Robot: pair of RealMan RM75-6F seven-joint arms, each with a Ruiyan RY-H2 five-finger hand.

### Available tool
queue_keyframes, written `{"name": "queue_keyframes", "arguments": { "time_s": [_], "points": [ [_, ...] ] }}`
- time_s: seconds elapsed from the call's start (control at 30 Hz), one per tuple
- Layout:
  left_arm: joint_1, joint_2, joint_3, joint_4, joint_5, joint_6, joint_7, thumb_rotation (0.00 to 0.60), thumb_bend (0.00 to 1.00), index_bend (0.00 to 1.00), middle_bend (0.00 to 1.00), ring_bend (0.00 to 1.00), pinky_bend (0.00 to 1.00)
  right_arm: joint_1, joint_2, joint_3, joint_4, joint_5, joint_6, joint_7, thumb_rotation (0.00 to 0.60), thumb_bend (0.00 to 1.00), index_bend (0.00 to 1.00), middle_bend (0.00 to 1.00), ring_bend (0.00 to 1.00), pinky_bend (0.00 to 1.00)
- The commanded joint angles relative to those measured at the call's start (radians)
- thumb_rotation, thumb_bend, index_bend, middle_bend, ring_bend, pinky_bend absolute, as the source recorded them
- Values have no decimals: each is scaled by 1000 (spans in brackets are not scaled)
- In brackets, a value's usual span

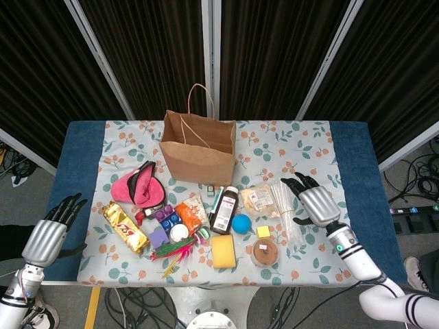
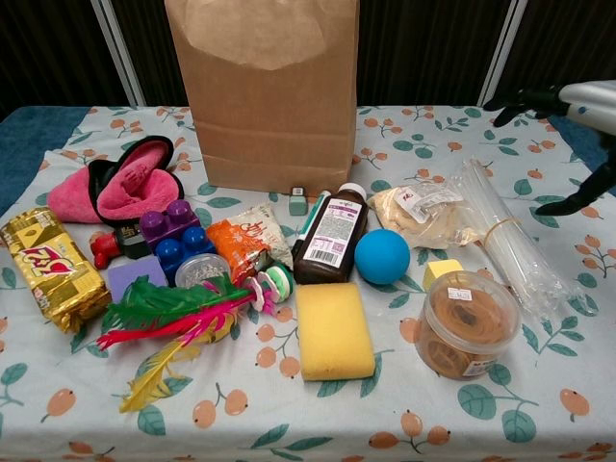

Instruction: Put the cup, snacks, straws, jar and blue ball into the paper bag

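Both hands hold nothing. Right hand [image 1: 313, 204], fingers spread, hovers just beside the straws [image 1: 283, 208]. Left hand [image 1: 48, 236] hangs far off.

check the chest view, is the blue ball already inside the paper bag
No, the blue ball lies on the tablecloth in front of the paper bag, beside the brown bottle.

both hands, left hand [image 1: 46, 236] and right hand [image 1: 314, 204], have silver shells, black fingers [image 1: 295, 182] and white forearms.
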Motion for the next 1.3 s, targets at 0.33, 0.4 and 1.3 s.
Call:
{"name": "queue_keyframes", "arguments": {
  "time_s": [0.33,0.4,1.3],
  "points": [
    [-3,3,-3,8,2,5,-22,600,103,84,105,64,223,72,-144,64,72,117,-111,-107,600,0,107,164,51,151],
    [-3,5,-2,11,1,6,-26,600,103,84,105,64,223,81,-165,69,85,140,-129,-127,600,0,106,164,51,151],
    [23,18,3,34,-29,13,-76,600,104,91,106,64,223,128,-318,89,203,288,-183,-318,600,157,360,306,203,355]
  ]
}}
